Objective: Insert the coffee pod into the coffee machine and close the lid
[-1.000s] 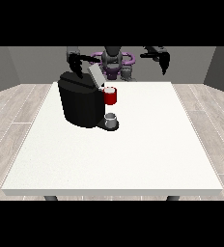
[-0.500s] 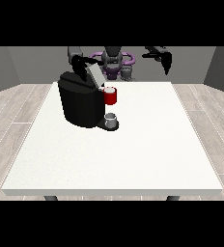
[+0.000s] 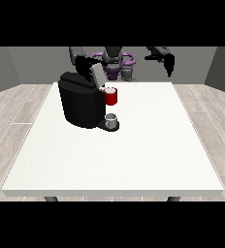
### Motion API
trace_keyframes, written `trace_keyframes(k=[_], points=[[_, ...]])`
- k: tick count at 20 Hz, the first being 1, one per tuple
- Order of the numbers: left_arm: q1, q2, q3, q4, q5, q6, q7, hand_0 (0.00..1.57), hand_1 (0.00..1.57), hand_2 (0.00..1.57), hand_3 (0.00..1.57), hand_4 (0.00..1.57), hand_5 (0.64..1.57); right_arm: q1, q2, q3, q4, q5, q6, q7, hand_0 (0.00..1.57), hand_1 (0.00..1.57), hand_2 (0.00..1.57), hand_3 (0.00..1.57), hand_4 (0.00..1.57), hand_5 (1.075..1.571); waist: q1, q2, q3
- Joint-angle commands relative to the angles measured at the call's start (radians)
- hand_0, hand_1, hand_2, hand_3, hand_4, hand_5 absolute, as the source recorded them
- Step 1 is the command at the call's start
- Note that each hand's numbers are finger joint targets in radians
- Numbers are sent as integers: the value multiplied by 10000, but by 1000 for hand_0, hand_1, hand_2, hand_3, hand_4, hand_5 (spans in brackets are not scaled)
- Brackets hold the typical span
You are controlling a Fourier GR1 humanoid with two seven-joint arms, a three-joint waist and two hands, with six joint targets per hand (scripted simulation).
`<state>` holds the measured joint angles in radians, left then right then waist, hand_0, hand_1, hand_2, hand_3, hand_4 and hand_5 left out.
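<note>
While a grey thing (image 3: 112, 117) sits under it, a red thing at the machine (image 3: 111, 96) fronts the coffee machine (image 3: 80, 100).

You're looking at the black coffee machine (image 3: 81, 104) sitting upright on the table's far left, its grey lid (image 3: 97, 75) tilting open; a grey thing (image 3: 112, 119) is resting on its base.

My hand at the view's left (image 3: 83, 63) sits above the machine (image 3: 80, 102), against its raised lid (image 3: 97, 74), so I cannot tell how its fingers lie. The raised lid covers a little of my body. A small grey thing (image 3: 112, 118) rests on the machine's base, too small to tell for the pod. The table's (image 3: 134, 155) legs are cut off below its front edge.
</note>
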<state>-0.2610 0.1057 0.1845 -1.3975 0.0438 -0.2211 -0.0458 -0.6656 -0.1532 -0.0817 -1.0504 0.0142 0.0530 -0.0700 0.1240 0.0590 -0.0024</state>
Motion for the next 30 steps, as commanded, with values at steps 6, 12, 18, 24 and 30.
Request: trace_keyframes(k=[6,12,18,24,30], points=[[224,195,13,346,27,36,-423,0,0,0,0,0,1571,-575,-19,226,418,285,432,33,0,0,0,0,114,1571,-10,150,24],[137,341,122,821,19,57,-818,0,0,0,0,141,1571,-1212,693,767,325,886,-241,607,0,0,0,0,215,1571,8,68,21],[-131,34,-120,891,-99,465,-923,0,0,0,0,121,1571,-1752,559,802,575,1337,-193,385,0,0,0,0,110,1571,21,315,22],[-122,87,-187,932,16,449,-629,0,0,0,0,0,1571,-1853,915,668,433,1145,-159,232,0,0,0,0,30,1571,34,7,23],[375,289,68,1200,-69,491,-1323,0,0,0,0,185,1571,429,1517,1893,-629,71,398,-779,0,0,0,0,275,1571,-647,-1006,24]])
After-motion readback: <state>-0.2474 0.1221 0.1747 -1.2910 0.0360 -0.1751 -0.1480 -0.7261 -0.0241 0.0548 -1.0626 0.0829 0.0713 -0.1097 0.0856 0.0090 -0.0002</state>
